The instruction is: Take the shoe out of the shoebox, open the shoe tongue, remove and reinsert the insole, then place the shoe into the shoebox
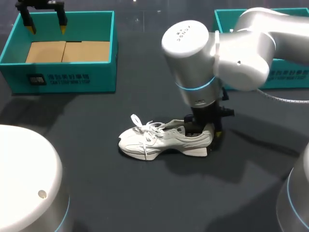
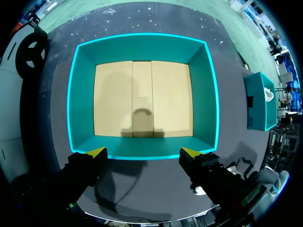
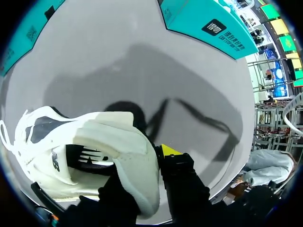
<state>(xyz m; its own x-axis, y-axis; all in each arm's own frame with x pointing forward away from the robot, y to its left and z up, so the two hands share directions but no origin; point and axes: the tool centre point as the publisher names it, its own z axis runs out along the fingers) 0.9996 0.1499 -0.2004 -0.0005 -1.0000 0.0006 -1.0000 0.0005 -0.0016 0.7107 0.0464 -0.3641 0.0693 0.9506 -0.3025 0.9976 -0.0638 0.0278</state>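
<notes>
One white shoe [image 1: 164, 140] is sitting on its sole on the dark surface [image 1: 125, 193], well apart from the teal shoebox [image 1: 104, 72] at the far left. Its laces [image 1: 142, 126] are lying loose over the front. The right arm [image 1: 231, 48] is standing over the heel, and the right jaws are pinching the heel wall, one side inside the opening and the other outside. The left jaws are hanging wide open above the shoebox's rim, holding nothing.
</notes>
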